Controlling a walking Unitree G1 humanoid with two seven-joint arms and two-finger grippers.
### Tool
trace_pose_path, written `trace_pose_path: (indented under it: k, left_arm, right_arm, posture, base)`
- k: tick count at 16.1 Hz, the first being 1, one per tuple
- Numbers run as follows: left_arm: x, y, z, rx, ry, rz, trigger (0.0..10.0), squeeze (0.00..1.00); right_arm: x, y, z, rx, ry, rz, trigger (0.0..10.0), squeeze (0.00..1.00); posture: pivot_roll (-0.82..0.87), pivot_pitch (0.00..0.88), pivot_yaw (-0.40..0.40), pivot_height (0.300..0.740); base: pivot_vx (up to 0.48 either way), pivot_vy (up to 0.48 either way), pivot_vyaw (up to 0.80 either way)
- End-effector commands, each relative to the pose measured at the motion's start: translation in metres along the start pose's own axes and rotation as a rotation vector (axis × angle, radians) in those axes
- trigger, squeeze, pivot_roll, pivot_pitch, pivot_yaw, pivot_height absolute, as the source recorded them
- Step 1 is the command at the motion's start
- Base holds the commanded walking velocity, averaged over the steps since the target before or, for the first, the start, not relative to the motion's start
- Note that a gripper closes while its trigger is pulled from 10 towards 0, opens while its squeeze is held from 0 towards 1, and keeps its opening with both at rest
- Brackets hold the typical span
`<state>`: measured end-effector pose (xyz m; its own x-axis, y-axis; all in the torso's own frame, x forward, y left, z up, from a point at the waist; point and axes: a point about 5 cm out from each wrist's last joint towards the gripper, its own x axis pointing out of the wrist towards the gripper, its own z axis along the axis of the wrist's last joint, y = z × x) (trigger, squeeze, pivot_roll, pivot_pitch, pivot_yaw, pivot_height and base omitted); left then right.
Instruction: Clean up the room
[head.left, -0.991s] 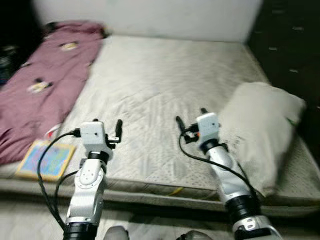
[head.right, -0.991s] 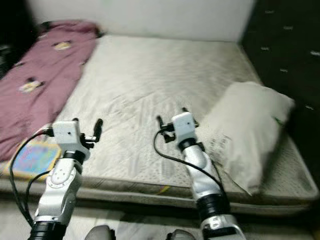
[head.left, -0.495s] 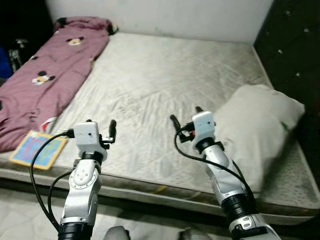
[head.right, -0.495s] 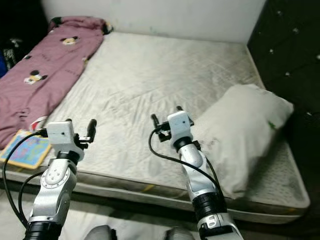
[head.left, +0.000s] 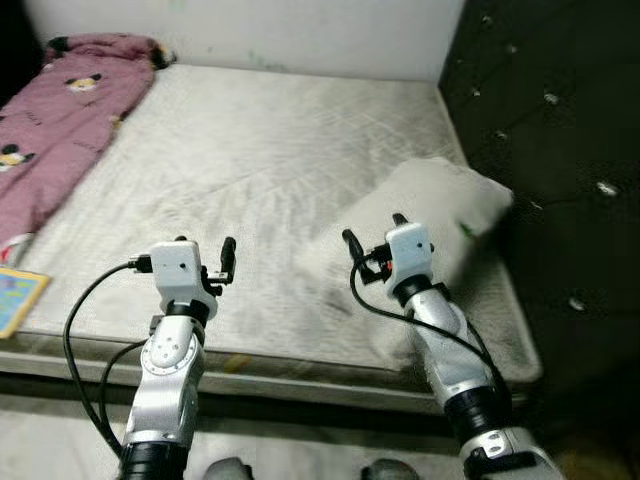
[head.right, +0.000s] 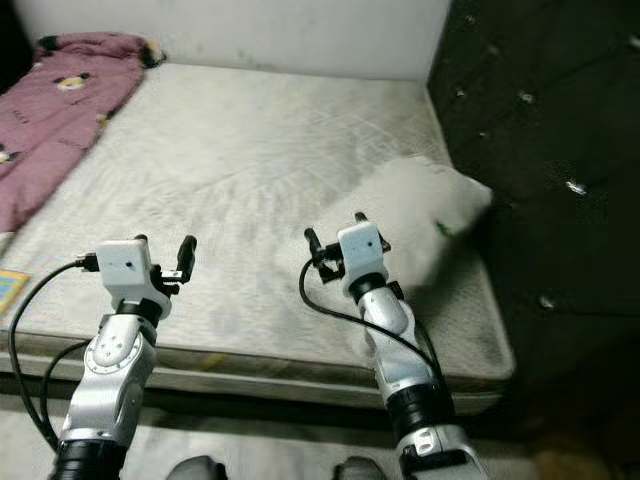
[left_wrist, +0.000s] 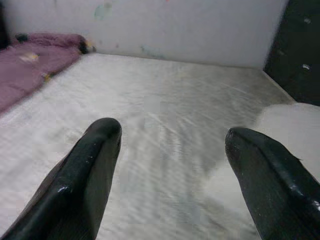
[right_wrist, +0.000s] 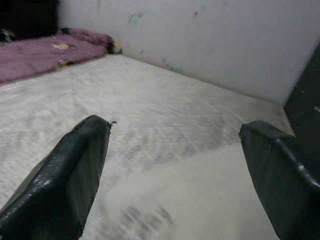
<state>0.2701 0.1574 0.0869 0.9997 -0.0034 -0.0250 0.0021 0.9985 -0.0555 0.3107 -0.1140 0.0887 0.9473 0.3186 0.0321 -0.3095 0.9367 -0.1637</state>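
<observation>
The pillow (head.left: 420, 225) lies askew on the bare mattress (head.left: 250, 150), at the side next to the dark tufted headboard (head.left: 540, 150), one end hanging toward the near edge. It looks soft, light and limp, so I'd guess it will sag and fold when lifted; a pinch on a corner or a bunched edge seems the surest hold, not the flat middle. The right gripper (head.left: 372, 232) hovers just over its near end, fingers spread wide and holding nothing. The left gripper (head.left: 205, 250) floats over plain mattress, well apart from the pillow, equally wide and empty. Far off lie a pink blanket (head.left: 60, 110) and a colourful book (head.left: 12, 300).
</observation>
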Motion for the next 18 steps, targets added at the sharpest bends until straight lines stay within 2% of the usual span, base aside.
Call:
trace_pose_path:
  k: [1,9,11,13,16,18]
  left_arm:
    - [0.002,-0.005,0.002,0.000,-0.005,-0.014,10.0,0.00]
    - [0.002,-0.007,0.005,-0.018,-0.030,-0.031,10.0,0.00]
    - [0.003,-0.007,0.006,-0.019,-0.034,-0.033,10.0,0.00]
    - [0.003,-0.010,0.010,-0.047,-0.040,-0.047,10.0,0.00]
    - [0.004,-0.004,0.008,-0.014,-0.052,-0.037,10.0,0.00]
    - [0.011,0.000,0.012,-0.008,-0.062,-0.033,10.0,0.00]
  right_arm:
    - [0.000,-0.006,0.003,-0.008,-0.009,-0.010,10.0,0.00]
    - [0.001,-0.007,0.003,-0.005,-0.008,-0.013,10.0,0.00]
    - [0.003,-0.008,0.004,-0.005,-0.013,-0.016,10.0,0.00]
    - [0.006,-0.012,0.011,-0.012,-0.035,-0.029,10.0,0.00]
    - [0.013,-0.014,0.020,-0.021,-0.066,-0.030,10.0,0.00]
    - [0.019,-0.019,0.030,-0.024,-0.095,-0.050,10.0,0.00]
  posture:
    - [-0.03,0.000,-0.004,0.740]
    - [-0.03,0.000,-0.004,0.740]
    - [-0.03,0.000,-0.002,0.740]
    - [-0.03,0.000,-0.007,0.740]
    - [-0.05,0.000,-0.001,0.740]
    - [-0.05,0.000,0.015,0.740]
  base:
    - [0.000,-0.307,0.00]
    - [0.000,0.000,0.00]
    - [0.000,0.000,-0.55]
    - [0.000,0.000,0.00]
    - [0.176,0.000,0.00]
    - [0.266,0.000,0.00]
